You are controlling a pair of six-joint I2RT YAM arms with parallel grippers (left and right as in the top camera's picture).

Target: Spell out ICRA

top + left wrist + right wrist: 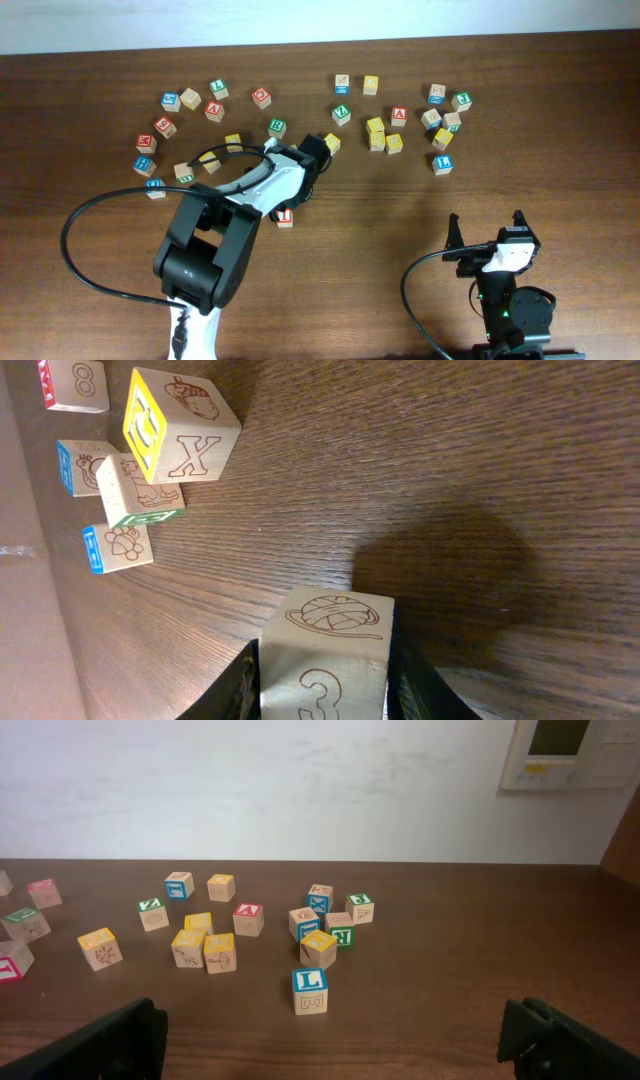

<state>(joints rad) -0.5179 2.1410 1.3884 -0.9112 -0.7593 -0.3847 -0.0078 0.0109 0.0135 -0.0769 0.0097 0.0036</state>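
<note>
My left gripper (326, 148) (325, 685) is shut on a wooden block (330, 635) with an outlined 3 and a ball-of-yarn drawing. Overhead the block shows a red face (332, 142), just left of the middle of the table. I cannot tell whether it touches the wood. A red A block (399, 114) (247, 913) sits in the right cluster. My right gripper (487, 233) (330, 1040) is open and empty near the front right, with a blue L block (442, 163) (310, 988) ahead of it.
Several letter blocks are scattered across the far left (190, 98) and the far right (437, 93). A yellow X block (180, 425) and a few small blocks (118, 548) lie beyond the held block. A wall stands behind the table.
</note>
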